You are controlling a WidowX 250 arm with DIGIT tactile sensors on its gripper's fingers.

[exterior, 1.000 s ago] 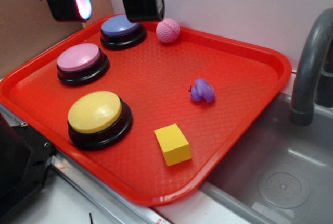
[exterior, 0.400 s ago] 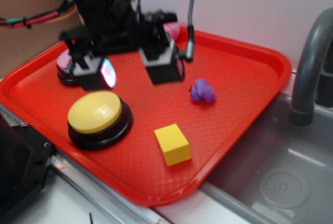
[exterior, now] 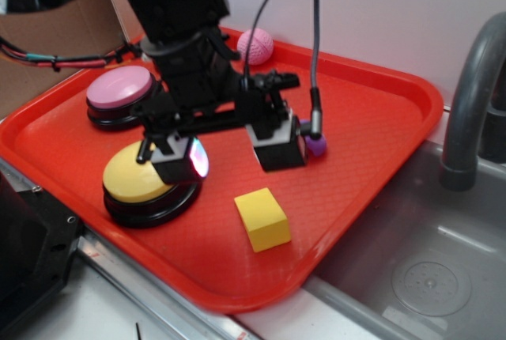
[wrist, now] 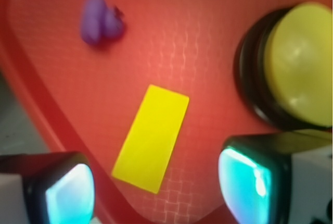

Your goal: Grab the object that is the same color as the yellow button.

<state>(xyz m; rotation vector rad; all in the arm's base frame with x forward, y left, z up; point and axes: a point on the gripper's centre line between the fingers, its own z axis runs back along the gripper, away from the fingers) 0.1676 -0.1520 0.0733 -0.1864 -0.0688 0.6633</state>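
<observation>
**Now: arm over tray centre, yellow cube not yet grasped**

1. Change. Vs. 1.0 s ago the gripper (exterior: 229,158) has come mostly straight down over mid-tray. The blue-purple button is now hidden behind the arm. Cube position unchanged. Judgement: approach phase, cube is the target.

2. Jaws. Released, spread wide, nothing between them. In the wrist view both pads sit at the bottom edge w/ the cube's near end between them.

3. Target. Yellow cube (exterior: 262,218) lies flat on the red tray (exterior: 379,103), at approx. 5 o'clock from the gripper in the exterior view, just beside the yellow button (exterior: 146,182) at its 9 o'clock, not touching.

4. Clearances.
- Right pad (wrist view) hangs over the yellow button's dome; contact risk on descent.
- Purple toy (exterior: 316,144) at cube's 1 o'clock, apart.
- Pink button (exterior: 120,91) and pink ball (exterior: 254,46) well apart.
- Tray rim near cube's 6 o'clock; sink (exterior: 427,269) beyond.
- Open tray at cube's 3 o'clock.
</observation>
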